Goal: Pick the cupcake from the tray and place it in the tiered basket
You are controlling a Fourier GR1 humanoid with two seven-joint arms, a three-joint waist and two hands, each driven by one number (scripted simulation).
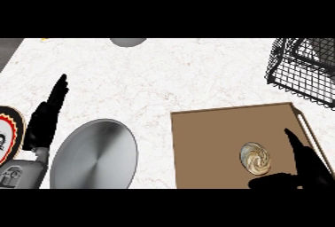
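A cupcake (255, 158) with swirled cream frosting sits on the brown tray (209, 142) at the lower right of the head view. My right hand (307, 166) is just right of the cupcake, fingers straight and pointing up, thumb reaching toward the cupcake's lower edge; it is open and holds nothing. The black wire tiered basket (304, 71) stands at the upper right, beyond the tray's far corner. At the left, my left hand (46, 117) rests open with fingers up.
A round metal plate (95, 155) lies left of the tray, next to my left forearm. A grey round object (127, 41) shows partly at the top edge. A colourful round thing (8, 133) sits at the far left edge.
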